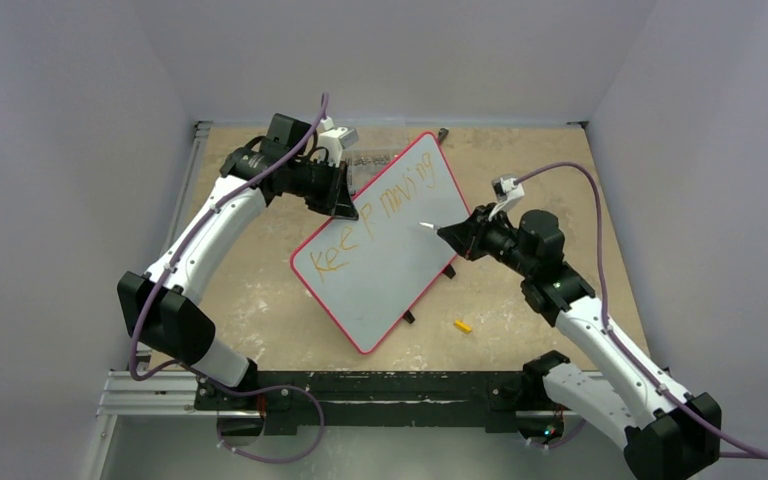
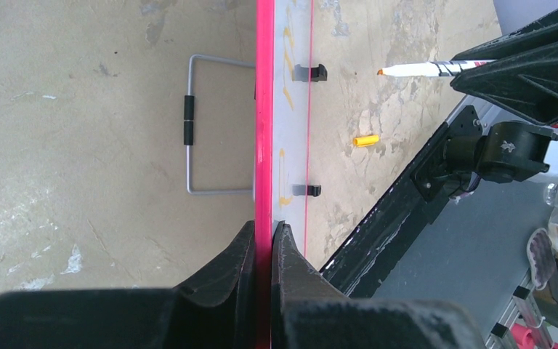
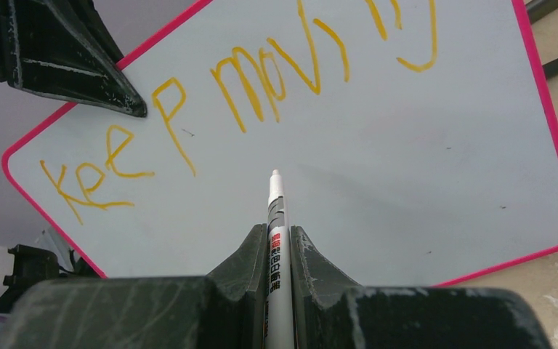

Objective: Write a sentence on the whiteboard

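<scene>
Black fingers of the right tool (image 3: 280,233) fill the bottom of the right wrist view. They are squeezed tight on the marker pen (image 3: 277,207), and its tip points up at the whiteboard (image 3: 421,189). The left tool (image 2: 264,234) is at the bottom of the left wrist view, pinched shut on the board's red frame. In the top view the board sits in the middle of the picture, turned corner-ways and tipped up. I cannot tell if its low edge rests on the table (image 1: 260,290). The sentence (image 3: 251,87) runs across the upper part of the board in orange and so far says "Keep moving". The pen tip hangs just under those words, over bare board, and from the side there is a gap, so it is not touching. I think the first line is done and the second line comes next. For that, the tip must come down softly onto the bare part, while the other tool holds the board firm so it does not wobble. A small orange cap (image 1: 462,326) lies on the table at the lower right of the board. That table is tan, scuffed and blotchy. Plain pale walls (image 1: 60,150) stand around it, and a metal rail (image 1: 150,395) runs along the bottom.
</scene>
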`<state>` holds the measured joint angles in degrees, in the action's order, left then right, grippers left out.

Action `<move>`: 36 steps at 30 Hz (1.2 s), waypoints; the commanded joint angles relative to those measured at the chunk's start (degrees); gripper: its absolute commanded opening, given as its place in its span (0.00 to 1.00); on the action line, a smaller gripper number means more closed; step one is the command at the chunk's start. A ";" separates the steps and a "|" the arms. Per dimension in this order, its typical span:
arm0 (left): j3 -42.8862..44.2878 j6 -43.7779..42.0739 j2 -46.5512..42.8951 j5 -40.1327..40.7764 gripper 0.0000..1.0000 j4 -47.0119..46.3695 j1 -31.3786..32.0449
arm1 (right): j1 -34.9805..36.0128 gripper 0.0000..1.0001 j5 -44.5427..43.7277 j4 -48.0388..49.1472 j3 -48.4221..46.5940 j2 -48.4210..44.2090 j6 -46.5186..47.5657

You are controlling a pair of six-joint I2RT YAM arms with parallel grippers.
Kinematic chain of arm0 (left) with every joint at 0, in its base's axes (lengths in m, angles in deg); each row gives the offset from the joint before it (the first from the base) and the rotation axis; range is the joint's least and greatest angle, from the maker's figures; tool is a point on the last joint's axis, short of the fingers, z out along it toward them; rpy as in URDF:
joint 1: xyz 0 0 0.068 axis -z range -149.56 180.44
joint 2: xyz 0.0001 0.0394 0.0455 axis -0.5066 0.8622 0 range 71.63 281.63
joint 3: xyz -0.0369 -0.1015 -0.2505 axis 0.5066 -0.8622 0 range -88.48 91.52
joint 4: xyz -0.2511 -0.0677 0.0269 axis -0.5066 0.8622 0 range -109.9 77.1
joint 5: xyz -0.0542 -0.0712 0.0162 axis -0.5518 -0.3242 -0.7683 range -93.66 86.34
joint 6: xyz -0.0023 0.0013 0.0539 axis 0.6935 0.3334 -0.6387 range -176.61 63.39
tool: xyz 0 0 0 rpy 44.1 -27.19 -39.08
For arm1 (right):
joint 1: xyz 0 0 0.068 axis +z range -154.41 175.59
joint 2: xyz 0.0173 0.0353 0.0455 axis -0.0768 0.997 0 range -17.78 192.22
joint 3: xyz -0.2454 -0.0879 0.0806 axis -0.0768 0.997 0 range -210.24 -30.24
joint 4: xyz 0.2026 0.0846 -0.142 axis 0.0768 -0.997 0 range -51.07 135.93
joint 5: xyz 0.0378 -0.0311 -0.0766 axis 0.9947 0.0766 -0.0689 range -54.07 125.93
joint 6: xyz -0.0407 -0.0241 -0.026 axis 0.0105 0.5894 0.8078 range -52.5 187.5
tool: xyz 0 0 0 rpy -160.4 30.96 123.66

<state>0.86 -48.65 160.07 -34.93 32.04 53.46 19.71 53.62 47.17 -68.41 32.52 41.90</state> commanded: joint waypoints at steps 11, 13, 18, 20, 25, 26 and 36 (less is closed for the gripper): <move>-0.48 -1.02 -1.18 9.50 0.00 0.43 0.97 | 10.72 0.00 -2.85 0.74 -2.99 -1.17 0.39; -0.88 -1.09 -1.36 10.16 0.00 0.07 0.97 | 12.95 0.00 -4.77 0.19 -4.20 0.15 0.44; -0.58 -1.41 -1.07 10.99 0.00 0.43 0.96 | 15.53 0.00 -4.20 0.73 -4.32 0.42 0.15; -0.74 -1.59 -1.52 12.00 0.00 0.53 0.96 | 16.41 0.00 -3.21 0.79 -4.24 1.22 0.87; -1.22 -1.73 -2.13 13.39 0.00 0.25 0.97 | 20.73 0.00 -3.81 3.53 -3.17 2.98 2.06; -1.19 -1.73 -2.05 13.32 0.00 0.31 0.97 | 21.76 0.00 -4.46 3.96 -3.00 3.10 2.10; -0.37 0.70 -3.23 13.60 0.00 0.33 0.97 | 27.65 0.00 -11.28 4.53 -2.59 3.23 1.30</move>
<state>0.64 -46.63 158.71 -31.65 32.17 54.60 46.12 46.94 48.89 -69.96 36.26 42.88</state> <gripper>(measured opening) 0.048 0.097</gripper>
